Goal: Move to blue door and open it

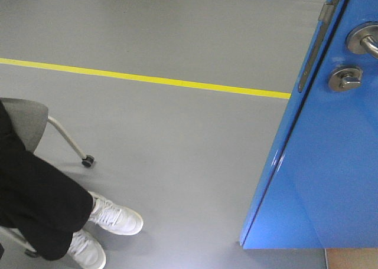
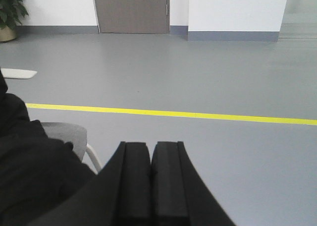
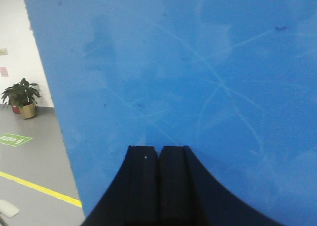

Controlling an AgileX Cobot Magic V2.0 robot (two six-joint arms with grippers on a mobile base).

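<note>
The front view cut off the tall glossy bright-blue door panel (image 1: 322,180) at the top and right edges, and its silver lever handle (image 1: 365,42) ran out of the picture on the right. The seated person in black trousers (image 1: 35,204) showed only legs and white trainers (image 1: 115,217), the rest lying beyond the left edge. In my right wrist view the blue door filled nearly everything, hiding whatever stood behind it, and my right gripper (image 3: 159,159) was cropped at the bottom. The green floor sign (image 3: 14,139) was too small to read.
</note>
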